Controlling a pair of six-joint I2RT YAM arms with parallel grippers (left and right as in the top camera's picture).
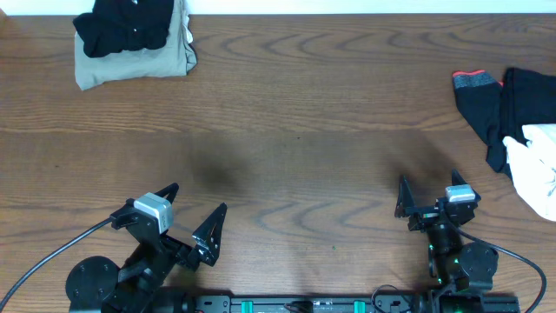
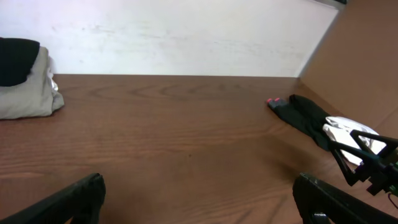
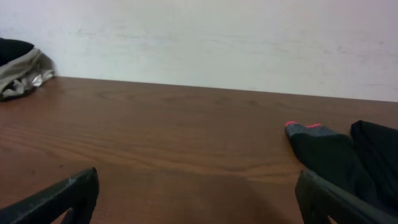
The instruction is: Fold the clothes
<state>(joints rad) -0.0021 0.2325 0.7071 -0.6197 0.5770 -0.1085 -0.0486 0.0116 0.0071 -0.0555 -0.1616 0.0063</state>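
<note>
2 grippers at near edge of table (image 1: 304,113): left gripper (image 1: 199,196) w/ jaws spread wide, nothing between them; right gripper (image 1: 426,176) likewise wide apart, holding nothing. Both sit well apart from the clothes, which lie in 2 piles. At right edge, mid-depth, 3 pcs bunched: white garment (image 1: 534,165) nearest, overlapping a plain black piece (image 1: 526,91), w/ a black garment w/ red-orange trim (image 1: 476,94) just beside. Far left corner, 2 pcs: crumpled black garment (image 1: 126,24) atop khaki garment (image 1: 130,68). Faint marks on white garment, too small to read; no legible brand.
</note>
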